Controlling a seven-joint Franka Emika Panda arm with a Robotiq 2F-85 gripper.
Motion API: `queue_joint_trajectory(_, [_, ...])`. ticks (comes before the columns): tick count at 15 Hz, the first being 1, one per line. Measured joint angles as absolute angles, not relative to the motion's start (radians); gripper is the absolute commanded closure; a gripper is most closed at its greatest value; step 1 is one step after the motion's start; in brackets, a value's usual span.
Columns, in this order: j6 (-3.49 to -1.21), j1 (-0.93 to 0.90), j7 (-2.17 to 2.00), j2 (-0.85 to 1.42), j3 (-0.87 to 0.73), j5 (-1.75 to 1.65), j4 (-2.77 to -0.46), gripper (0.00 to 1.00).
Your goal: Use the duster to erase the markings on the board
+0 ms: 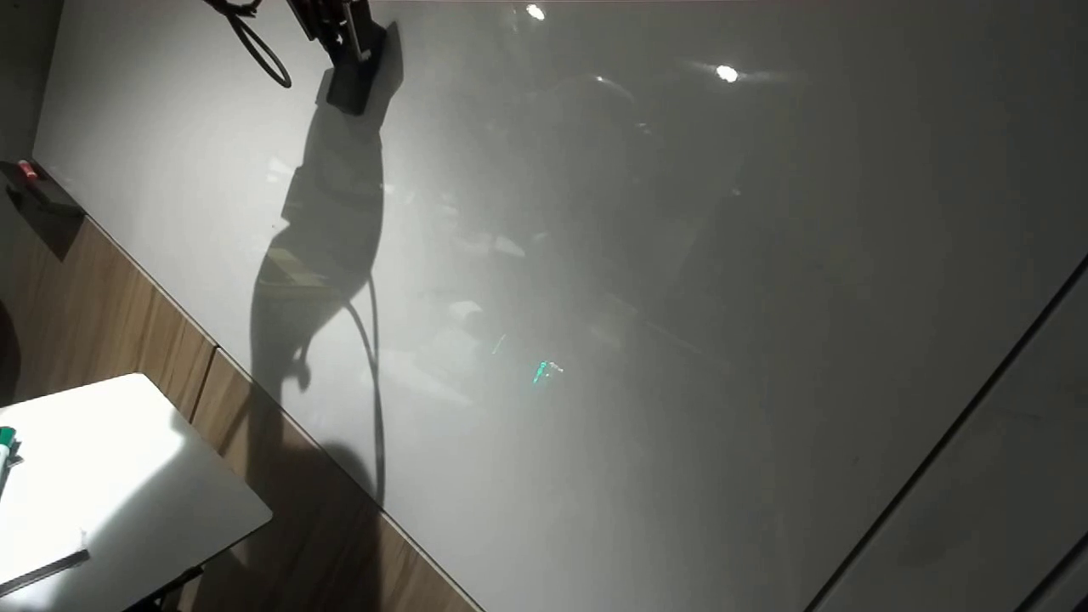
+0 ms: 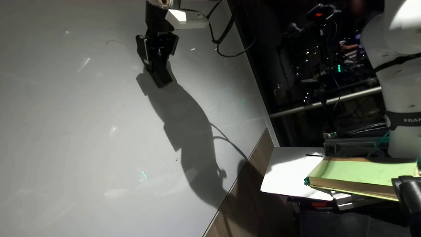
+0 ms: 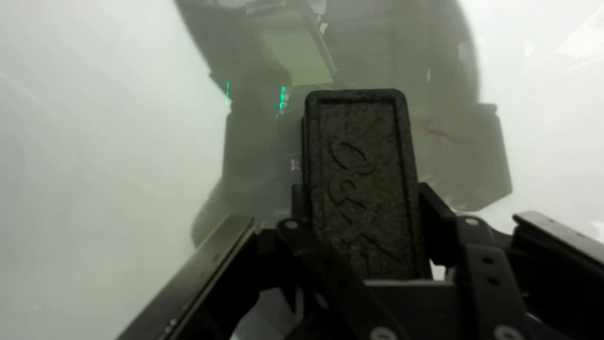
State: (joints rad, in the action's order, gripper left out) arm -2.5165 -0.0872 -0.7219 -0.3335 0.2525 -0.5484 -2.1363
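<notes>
The dark oblong duster (image 3: 363,156), with letters pressed into its face, is pinched along both long sides by my gripper (image 3: 365,212) in the wrist view. Its far end sticks out past the fingertips. Both exterior views show the duster (image 1: 353,89) (image 2: 161,76) pointing down in front of the large glossy board (image 1: 595,476). Whether it touches the surface I cannot tell. Of the markings (image 3: 442,134), a faint reddish stroke shows right of the duster in the wrist view. A thin curved line (image 2: 114,41) appears left of the gripper (image 2: 159,54) in an exterior view.
The arm's shadow (image 1: 336,195) falls across the board, with glare and green reflections around it. A wooden panel (image 1: 153,306) borders its lower edge. A white table (image 1: 127,476) stands close by, bearing a green-capped marker (image 1: 7,444). A green box-like object (image 2: 361,171) lies near the robot base.
</notes>
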Motion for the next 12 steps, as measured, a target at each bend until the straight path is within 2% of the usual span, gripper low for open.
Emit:
queue_joint_trajectory(6, [-2.574, -0.048, -0.707, -0.352, 0.264, -0.536, -2.193, 0.69])
queue_joint_trajectory(12, [-2.581, -0.01, -0.766, -0.319, 0.35, -0.57, -2.193, 0.69])
